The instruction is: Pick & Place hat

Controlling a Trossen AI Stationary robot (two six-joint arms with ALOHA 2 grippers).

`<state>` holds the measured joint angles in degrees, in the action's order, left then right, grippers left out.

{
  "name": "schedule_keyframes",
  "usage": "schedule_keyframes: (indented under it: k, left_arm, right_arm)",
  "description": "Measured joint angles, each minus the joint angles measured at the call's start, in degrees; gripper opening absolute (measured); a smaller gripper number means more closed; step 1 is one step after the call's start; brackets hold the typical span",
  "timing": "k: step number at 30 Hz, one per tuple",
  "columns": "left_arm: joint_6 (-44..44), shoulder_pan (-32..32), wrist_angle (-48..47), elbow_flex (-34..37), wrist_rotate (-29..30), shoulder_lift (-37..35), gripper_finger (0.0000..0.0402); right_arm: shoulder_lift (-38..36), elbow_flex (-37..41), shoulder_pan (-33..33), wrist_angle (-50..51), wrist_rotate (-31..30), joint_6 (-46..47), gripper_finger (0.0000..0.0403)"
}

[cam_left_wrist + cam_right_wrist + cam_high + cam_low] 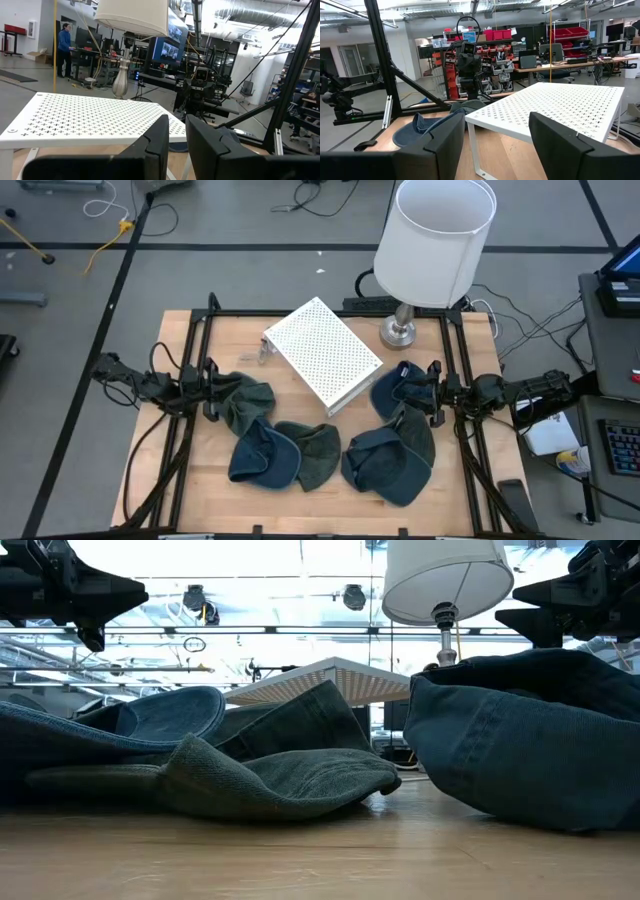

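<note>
Several denim hats lie on the wooden table. A green hat (pixel 247 404) sits by my left gripper (pixel 213 392), and a blue hat (pixel 398 388) by my right gripper (pixel 432 394). A blue hat (pixel 264 457), a green hat (pixel 316 455) and a large blue hat (pixel 388 464) lie along the near side. Both grippers hover well above the table, my left gripper (pixel 140 592) and my right gripper (pixel 505 600) pointing at each other. My left gripper (pixel 177 132) shows only a narrow slit between its fingers; my right gripper (pixel 497 130) is about half open and holds nothing.
A white perforated stand (pixel 322 352) stands mid-table between the arms, also seen from the wrists (pixel 85 117) (pixel 555 110). A lamp with a white shade (pixel 437 235) has its base (pixel 398 332) at the far right corner. Black frame rails (pixel 190 370) run along both table sides.
</note>
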<state>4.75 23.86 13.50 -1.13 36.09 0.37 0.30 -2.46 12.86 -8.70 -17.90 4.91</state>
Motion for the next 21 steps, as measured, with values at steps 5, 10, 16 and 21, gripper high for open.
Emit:
schedule_keyframes:
  k: [5, 10, 16, 21]
  left_arm:
    - [0.0, 0.0, 0.0, 0.0, 0.0, 0.0, 0.0067]
    - [0.0, 0.0, 0.0, 0.0, 0.0, 0.0, 0.0067]
    - [0.0, 0.0, 0.0, 0.0, 0.0, 0.0, 0.0067]
    - [0.0, 0.0, 0.0, 0.0, 0.0, 0.0, 0.0067]
  right_arm:
    - [0.0, 0.0, 0.0, 0.0, 0.0, 0.0, 0.0217]
    - [0.0, 0.0, 0.0, -0.5, 0.0, 0.0, 0.0217]
    - [0.0, 0.0, 0.0, -1.7, 0.0, 0.0, 0.0215]
    - [0.1, 0.0, 0.0, -2.1, -3.0, 0.1, 0.0217]
